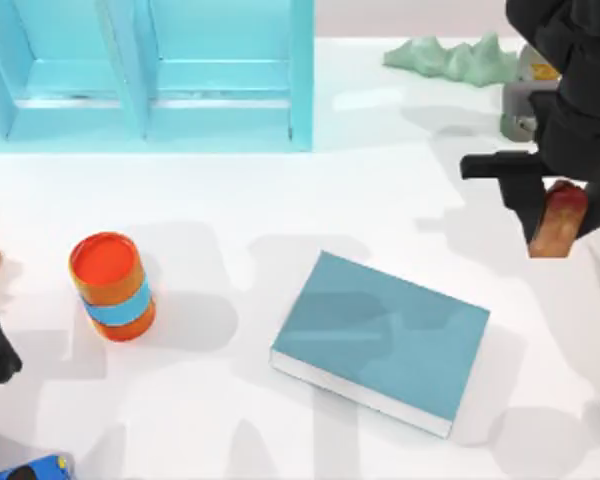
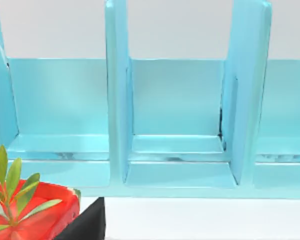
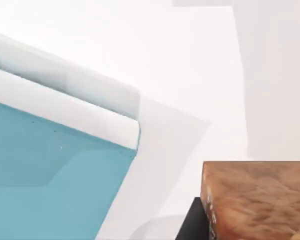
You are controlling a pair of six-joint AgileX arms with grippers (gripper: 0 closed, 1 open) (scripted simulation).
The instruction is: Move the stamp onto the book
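Teal cover is the target: the book (image 1: 382,341) lies flat on the white table (image 1: 280,210), near the middle and slightly right, its long axis running diagonally from far-left to near-right, white page edges facing the near side. The stamp (image 1: 557,220) is clamped in the right gripper (image 1: 550,215), held off the table at the right edge, with its dark red top tilted toward the far side and its tan-orange base toward the near side. From the jaws the book lies to the left and somewhat nearer, so the carry appears to be a leftward, nearward sweep followed by a descent. In the right wrist view the stamp's mottled base (image 3: 257,200) hangs apart from the book's corner (image 3: 50,170), not yet over the cover.

The cover looks broad, level and bare, giving ample room for the small base. Beside it on the left, well apart, stands an orange can (image 1: 112,286), out of the likely path. A light blue shelf unit (image 1: 150,70) sits at the far left. The left arm rests parked at the left edge of the table.
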